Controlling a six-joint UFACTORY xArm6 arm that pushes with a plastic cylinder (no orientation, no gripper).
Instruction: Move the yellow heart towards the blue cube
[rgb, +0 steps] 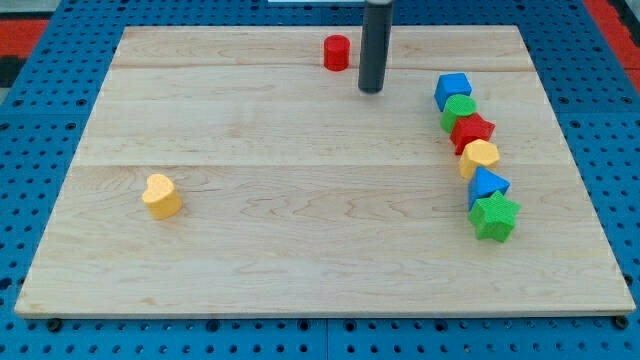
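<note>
Camera view shows a pale wooden board (300, 230) with visible grain and plank seams, lying on a blue perforated base (40, 120). My tip (371, 90), the lower end of a straight dark matte rod, stands near the view's top, just right of the small red cylinder (337, 52) and apart from it. There are no fingers to open or close here; the rod touches no block.

The yellow heart-shaped block (161, 195) sits alone at the view's left, well apart from everything else. Its lobes appear to face the view's upper left and its point the lower right, so its long axis runs on that diagonal, though the angle is hard to read exactly.

The blue cube (452, 90) is at the view's right, heading a curved chain of blocks that touch or nearly touch, running toward the view's bottom: a green cylinder (459, 110), a red star-shaped block (472, 131), a second yellow block with hexagonal shape (480, 156), a blue wedge-like block (487, 185), and a green star-shaped block (494, 216).

Between the heart and the cube lies bare wood; the rod stands near the top edge of that stretch, nearer the cube
</note>
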